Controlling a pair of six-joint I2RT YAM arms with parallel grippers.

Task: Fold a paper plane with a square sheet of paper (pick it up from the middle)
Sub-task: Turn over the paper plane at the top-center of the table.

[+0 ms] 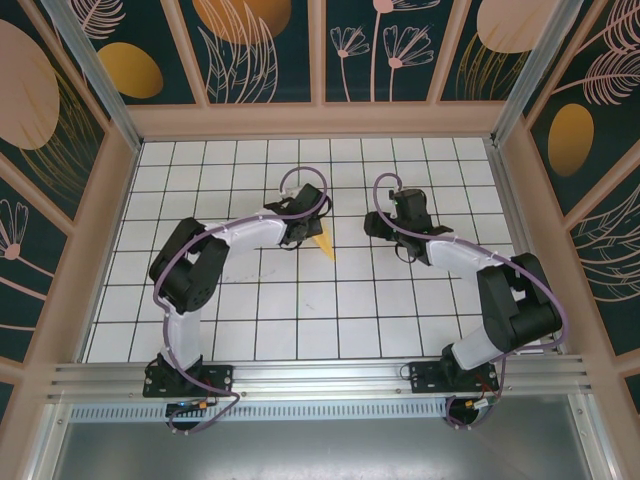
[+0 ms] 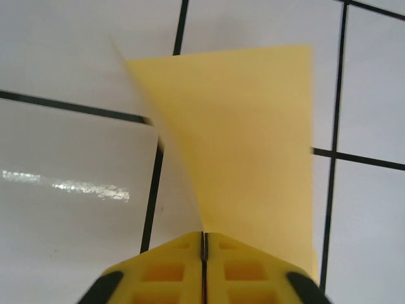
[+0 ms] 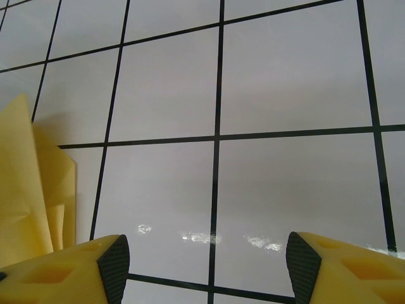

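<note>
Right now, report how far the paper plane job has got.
Done: the yellow paper is folded into a layered, pointed shape. In hand: the left gripper is shut on it. The right gripper is open over the tiled table, beside the paper. Left: I cannot tell whether more folds are needed; release is not yet done.

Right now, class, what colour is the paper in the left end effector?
Pale yellow; the paper shows best in the left wrist view.

The paper plane [image 1: 325, 243] sits above the middle of the bench [image 1: 300, 320], toward the far edge, pinched in the left hand [image 2: 204, 250]. The right hand [image 3: 205, 259] hangs just right of it, apart.
</note>
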